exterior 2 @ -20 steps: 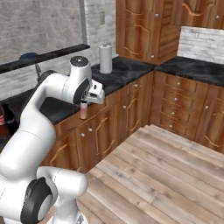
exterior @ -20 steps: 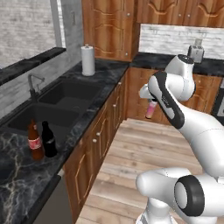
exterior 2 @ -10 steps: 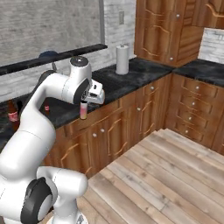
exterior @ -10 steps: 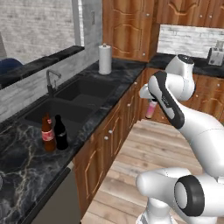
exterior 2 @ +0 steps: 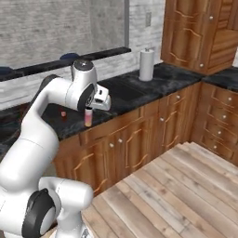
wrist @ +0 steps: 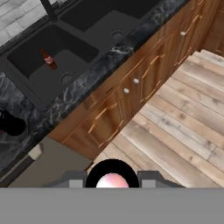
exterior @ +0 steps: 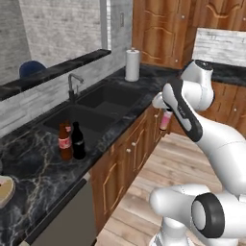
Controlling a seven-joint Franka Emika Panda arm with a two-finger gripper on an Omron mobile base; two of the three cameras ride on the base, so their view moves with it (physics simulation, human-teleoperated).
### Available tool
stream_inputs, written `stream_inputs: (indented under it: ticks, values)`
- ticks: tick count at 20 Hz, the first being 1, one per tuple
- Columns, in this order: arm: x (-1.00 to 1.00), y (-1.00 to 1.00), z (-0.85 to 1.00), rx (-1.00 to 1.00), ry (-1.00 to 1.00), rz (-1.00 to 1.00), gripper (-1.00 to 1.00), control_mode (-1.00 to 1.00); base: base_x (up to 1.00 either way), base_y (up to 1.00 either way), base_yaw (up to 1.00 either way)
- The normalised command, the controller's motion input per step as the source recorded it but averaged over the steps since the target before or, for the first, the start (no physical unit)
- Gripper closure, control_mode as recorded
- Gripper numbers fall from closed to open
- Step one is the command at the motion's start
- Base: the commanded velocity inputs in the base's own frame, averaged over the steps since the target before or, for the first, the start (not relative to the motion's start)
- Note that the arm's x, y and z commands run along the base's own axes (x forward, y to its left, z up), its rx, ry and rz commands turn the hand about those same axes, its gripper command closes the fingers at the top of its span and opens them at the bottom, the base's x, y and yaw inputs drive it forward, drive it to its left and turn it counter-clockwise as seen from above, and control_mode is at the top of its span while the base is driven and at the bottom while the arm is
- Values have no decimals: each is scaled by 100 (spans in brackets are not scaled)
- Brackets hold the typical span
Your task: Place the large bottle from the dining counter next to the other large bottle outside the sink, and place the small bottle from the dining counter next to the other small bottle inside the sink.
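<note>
The gripper (exterior: 166, 112) is pinched on the small pink bottle (exterior: 165, 120), which hangs upright over the wooden floor (exterior 2: 176, 186) just in front of the cabinets (exterior: 129, 153). On the surface (exterior: 43, 168) beside the sink (exterior: 96, 108), the black bottle (exterior: 78, 141) stands touching the amber bottle (exterior: 65, 141). Another small bottle (wrist: 48, 59) stands in the sink's basin.

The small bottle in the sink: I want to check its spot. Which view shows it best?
The hand view: the small bottle stands in the sink's left basin. The right base view catches only a reddish speck.
</note>
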Motion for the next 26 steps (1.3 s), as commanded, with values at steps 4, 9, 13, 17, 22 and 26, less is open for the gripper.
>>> stream_inputs:
  ticks: [4,9,13,17,22,26]
  values:
    - [0,0,0,0,0,0,100,100,93,-18,12]
    - [0,0,0,0,0,0,100,100,100,-25,10]
    - [0,0,0,0,0,0,100,100,100,-15,11]
    - [0,0,0,0,0,0,100,100,89,-2,13]
    - [0,0,0,0,0,0,100,100,13,0,24]
    - [0,0,0,0,0,0,100,100,1,0,25]
